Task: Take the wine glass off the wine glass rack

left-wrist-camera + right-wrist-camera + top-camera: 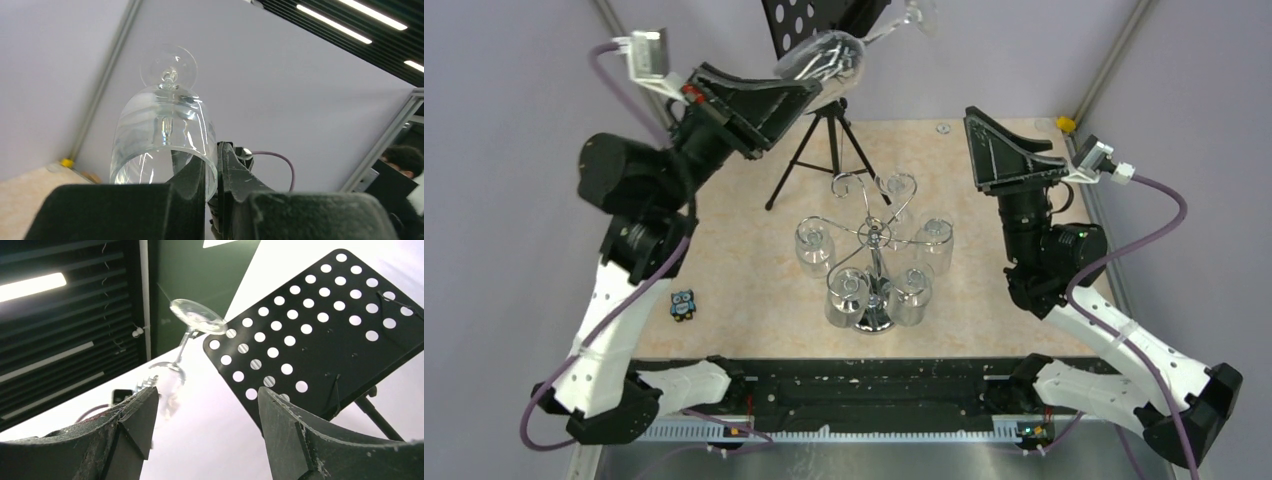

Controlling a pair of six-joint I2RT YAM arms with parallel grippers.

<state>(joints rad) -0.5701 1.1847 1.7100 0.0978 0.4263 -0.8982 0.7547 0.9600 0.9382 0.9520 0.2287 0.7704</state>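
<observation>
Left pincer (212,161) tight on the wine glass (160,131) rim, clear of the rack (876,236); right pincer (206,401) wide, empty.

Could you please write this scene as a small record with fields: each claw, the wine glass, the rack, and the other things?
left claw: shut on the rim of the wine glass, high in the air
wine glass: tilted, foot pointing away from the claw, near the music stand
right claw: open, empty, raised
wine glass rack: on the table, several glasses hanging on it
other: small owl figure near the table's left edge
</observation>
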